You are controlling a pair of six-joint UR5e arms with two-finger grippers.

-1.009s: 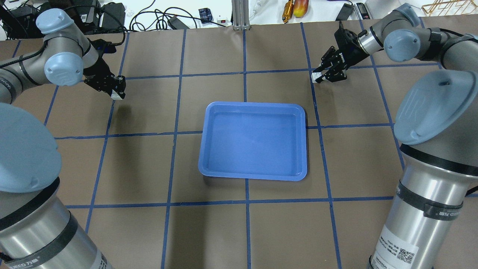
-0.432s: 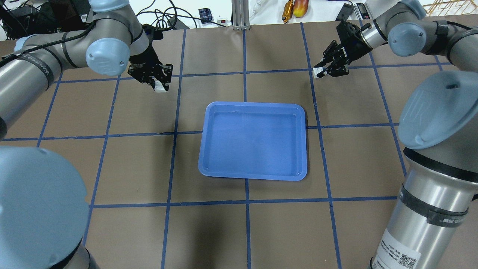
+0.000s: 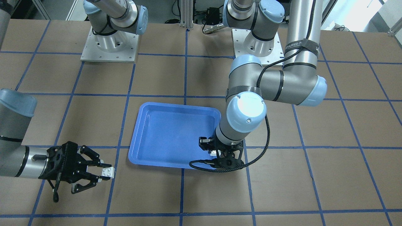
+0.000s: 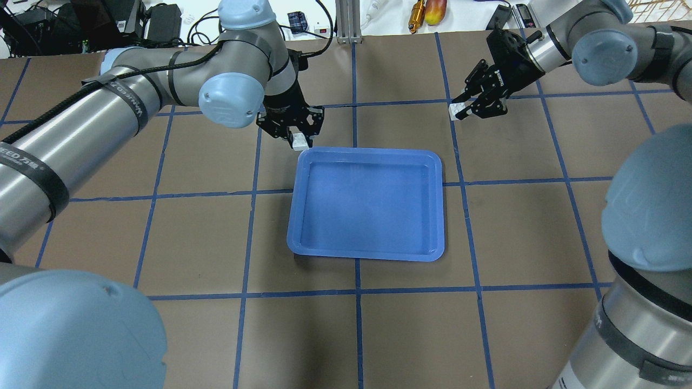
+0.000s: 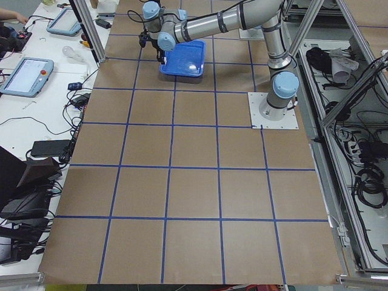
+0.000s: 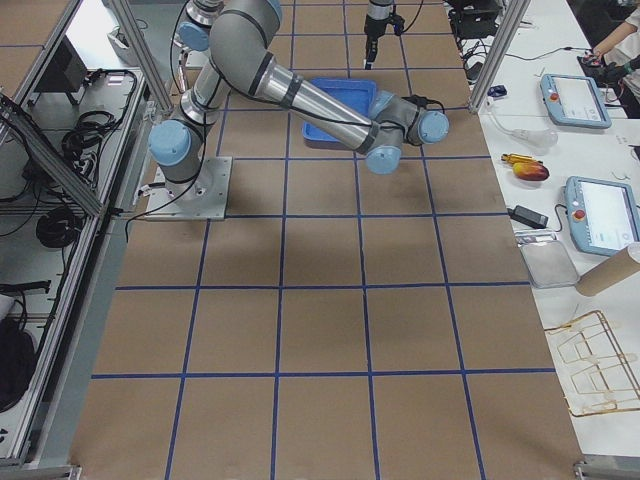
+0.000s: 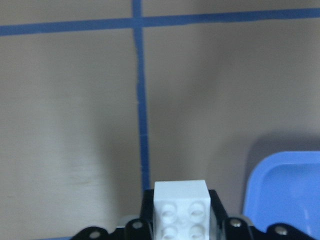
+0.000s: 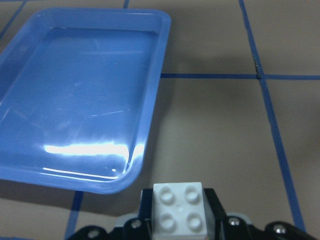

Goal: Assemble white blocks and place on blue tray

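The blue tray [image 4: 367,254] lies flat at the table's middle and holds nothing. My left gripper [image 4: 296,139] is shut on a white block [image 4: 298,142] and holds it above the table, just outside the tray's far left corner. The left wrist view shows this block [image 7: 181,207] between the jaws, with the tray's corner [image 7: 290,190] to its right. My right gripper [image 4: 460,111] is shut on the other white block [image 4: 456,111], beyond the tray's far right corner and close to it. The right wrist view shows that block [image 8: 179,206] studs up, near the tray [image 8: 75,100].
Blue tape lines [image 4: 354,105] form a grid on the brown table. Cables, a power supply and a yellow tool [image 4: 416,13] lie beyond the far edge. The two arm base plates [image 3: 108,47] stand at the robot's side of the table.
My left arm has swung right from the table's far left to the tray's far left corner, carrying its white block. My right gripper has closed on its block and lifted it.
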